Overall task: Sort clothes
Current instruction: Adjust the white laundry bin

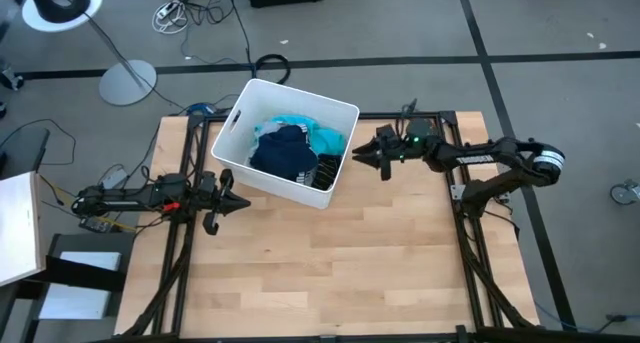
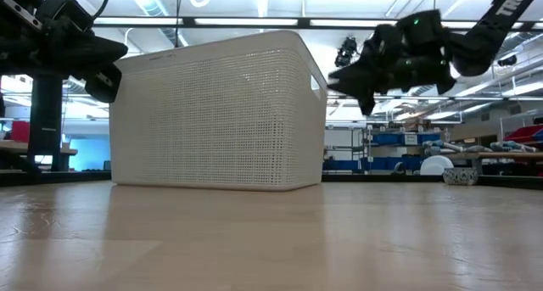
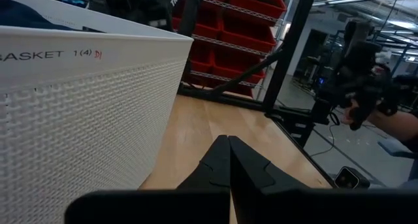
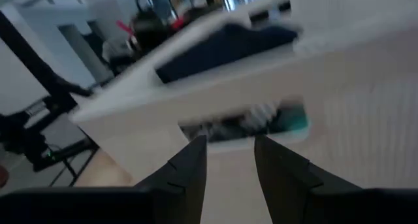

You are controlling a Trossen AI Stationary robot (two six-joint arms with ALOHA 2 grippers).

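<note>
step: I read this as the reach-in, right gripper (image 1: 364, 153) going for the first garment. Nothing is out of the white bin (image 1: 345, 113) yet.
right gripper state: fingers parted, nothing between them. It sits just outside the bin's right wall, pointing at the handle slot.
left gripper state: left gripper (image 1: 241, 203) closed, empty, parked near the bin's front-left corner. I leave it there.
how: I want to lift over the rim first, then come down from above. Going straight ahead hits the wall. Pinch the top layer only, so one garment comes out.
clothes: the clothes (image 1: 297, 148) are all piled in the bin. Dark navy garment (image 1: 285, 153) on top at centre, teal shirt (image 1: 322, 135) behind it towards the far-right corner.
relative to hand: the pile is just past the wall from the right gripper, near but below the rim. The teal shirt is closest, the navy one a little farther in.
</note>
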